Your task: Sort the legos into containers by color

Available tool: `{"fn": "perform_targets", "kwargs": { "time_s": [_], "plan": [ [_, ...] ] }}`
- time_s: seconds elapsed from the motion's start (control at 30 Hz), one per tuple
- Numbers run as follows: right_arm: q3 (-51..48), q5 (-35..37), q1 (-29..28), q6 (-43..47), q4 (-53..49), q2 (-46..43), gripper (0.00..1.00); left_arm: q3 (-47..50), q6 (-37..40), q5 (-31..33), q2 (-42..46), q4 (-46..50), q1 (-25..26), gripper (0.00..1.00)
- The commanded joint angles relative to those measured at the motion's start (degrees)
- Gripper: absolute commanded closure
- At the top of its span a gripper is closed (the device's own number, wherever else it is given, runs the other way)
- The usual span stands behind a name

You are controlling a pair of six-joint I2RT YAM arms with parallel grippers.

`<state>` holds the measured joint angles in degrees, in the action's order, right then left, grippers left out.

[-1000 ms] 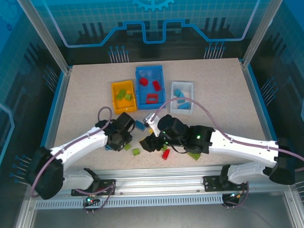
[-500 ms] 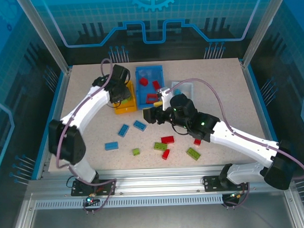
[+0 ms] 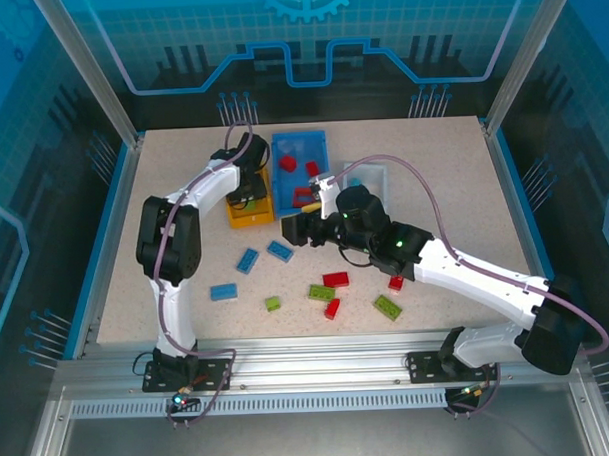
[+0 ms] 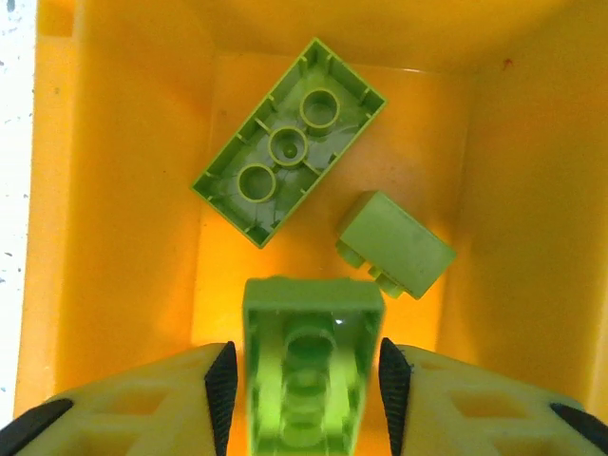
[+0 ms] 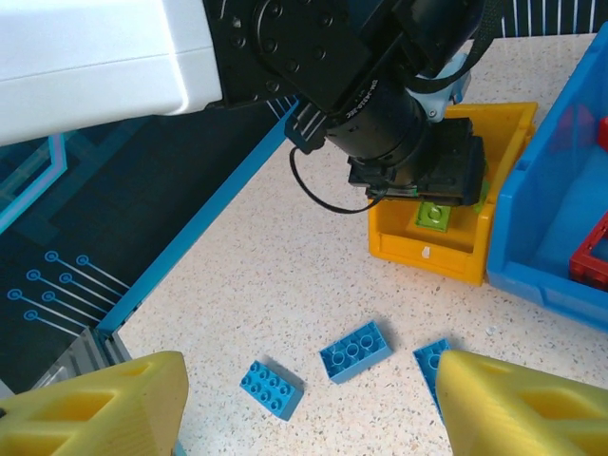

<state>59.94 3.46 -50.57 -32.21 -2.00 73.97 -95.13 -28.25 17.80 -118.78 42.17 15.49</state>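
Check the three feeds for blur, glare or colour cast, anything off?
Top external: sharp, evenly lit, no glare on the table. Left wrist: orange cast from the yellow-orange bin; the underside-up green brick is crisp, the green brick nearest the lens soft with a glint. Right wrist: blue bricks on the table sharp, own fingers out of focus, white arm link washed out.

Green brick [image 4: 309, 380] between left gripper [image 4: 307, 351] jaws: near end cut by frame edge, pad contact unclear (slim gaps, maybe). Blue brick [image 5: 432, 359] on the table, well beyond right gripper [image 5: 309, 380] jaws: half hidden behind one finger [image 5: 513, 408]. Finger bases cropped. Red brick [image 5: 594, 256] beyond jaws: cut by edge.
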Motion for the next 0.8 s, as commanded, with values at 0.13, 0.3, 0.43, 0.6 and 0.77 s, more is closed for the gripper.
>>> {"fn": "perform_targets", "kwargs": {
  "time_s": [0.13,0.3,0.43,0.6,0.77],
  "plan": [
    [-1.07,-0.16,0.69,1.96,-4.95,0.24,0.27,-0.66,-0.39,-0.13,5.38,2.1,0.2,0.42],
    [0.18,1.93,0.68,9.77,-12.83,2.94,0.25,1.12,-2.28,-1.37,15.01,4.96,1.74,0.4],
    [6.58,2.97,0.29,16.42,-22.13,12.95,0.27,7.15,-4.18,-5.15,27.08,6.95,3.12,0.39],
    [14.97,1.77,0.23,21.96,-28.47,25.34,0.23,19.86,-5.02,-16.43,45.63,7.51,4.27,0.36],
    [23.52,2.57,-0.01,24.58,-33.18,36.16,0.21,31.82,-8.86,-25.56,61.24,8.92,4.64,0.33]
  ]
}}
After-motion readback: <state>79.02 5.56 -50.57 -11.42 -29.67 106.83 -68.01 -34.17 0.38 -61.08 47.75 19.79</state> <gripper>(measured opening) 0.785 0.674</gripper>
